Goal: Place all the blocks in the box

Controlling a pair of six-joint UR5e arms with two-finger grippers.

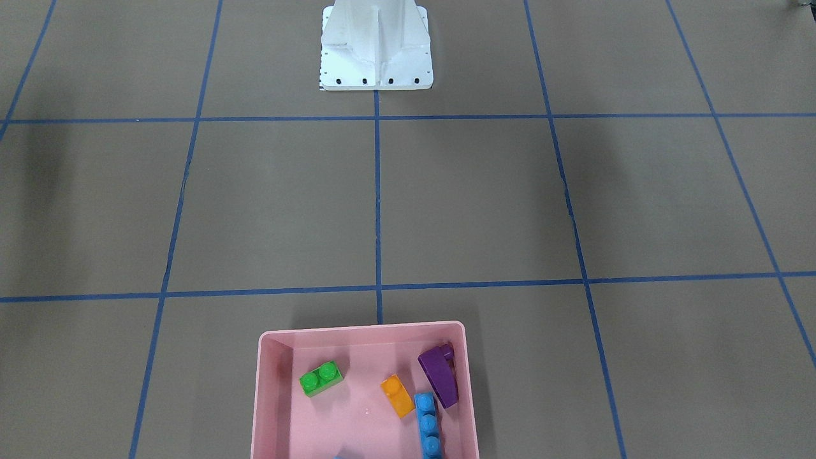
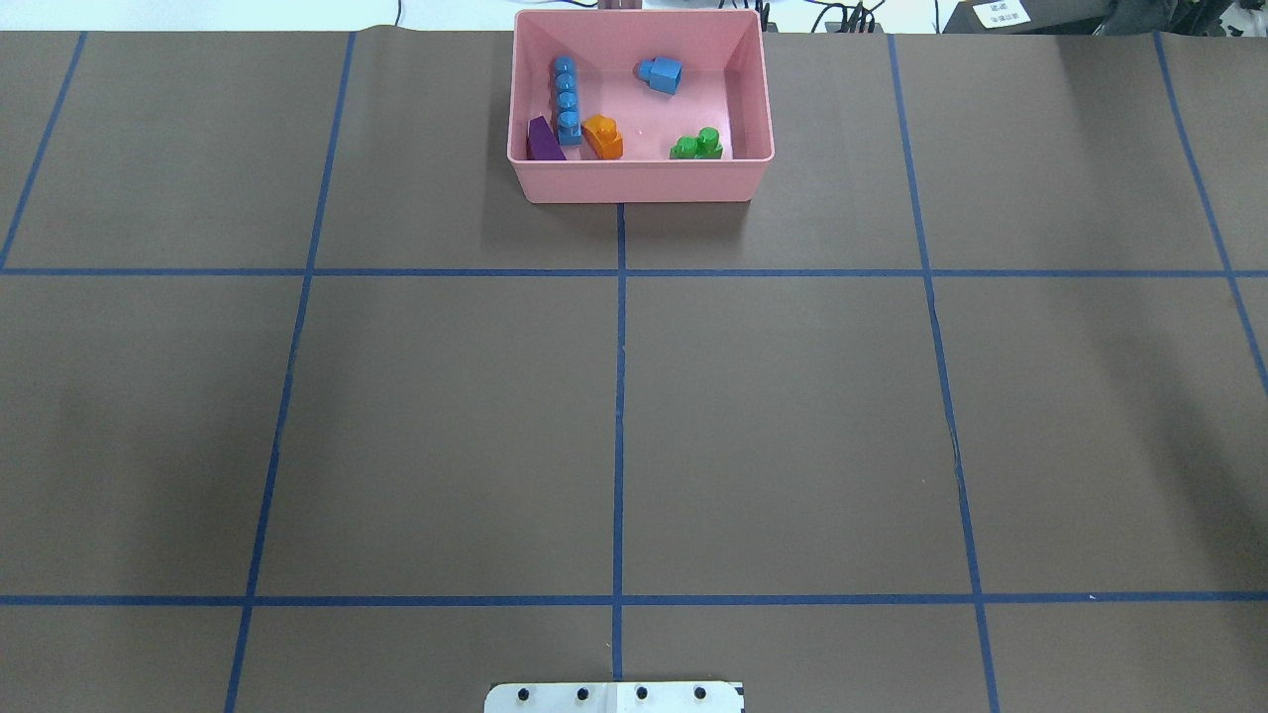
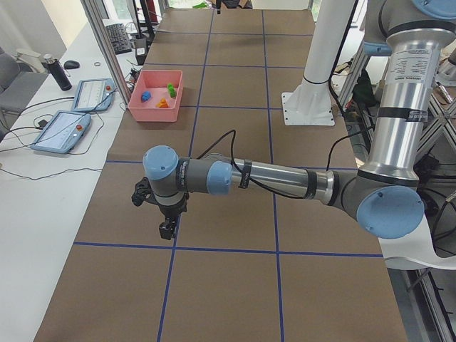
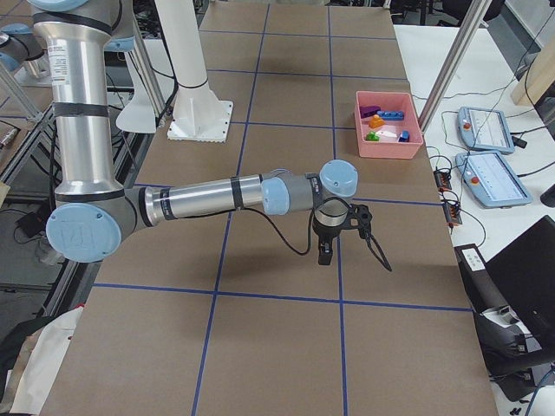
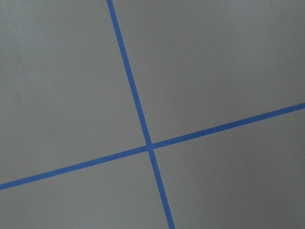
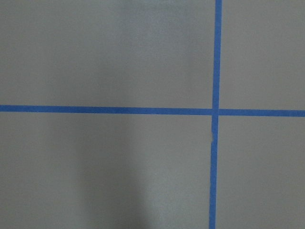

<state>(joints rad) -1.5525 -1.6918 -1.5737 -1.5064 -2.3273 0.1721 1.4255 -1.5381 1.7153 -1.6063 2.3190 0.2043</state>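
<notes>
At far edge of brown desk (image 2: 792, 426): shallow pink plastic tray (image 2: 639, 184), long side crosswise. All five bricks are inside.
- long blue four-stud brick (image 2: 567, 99): long axis points away from robot, studs up
- purple curved wedge (image 2: 543, 141) and orange sloped brick (image 2: 603, 137): flank its near end
- green two-stud brick (image 2: 697, 146): crosswise
- tiny blue brick (image 2: 661, 74): apart

Well away from tray, above desk: left gripper (image 3: 167, 226) and right gripper (image 4: 323, 253). Cannot tell whether fingers of either are apart or together.

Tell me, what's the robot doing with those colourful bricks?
All five lie inside the pink box: the green block, orange block, purple block, long blue block and tiny blue block. Neither arm touches them. The left gripper and right gripper hang over the table, far from the box. I cannot tell if they are open or shut.
</notes>
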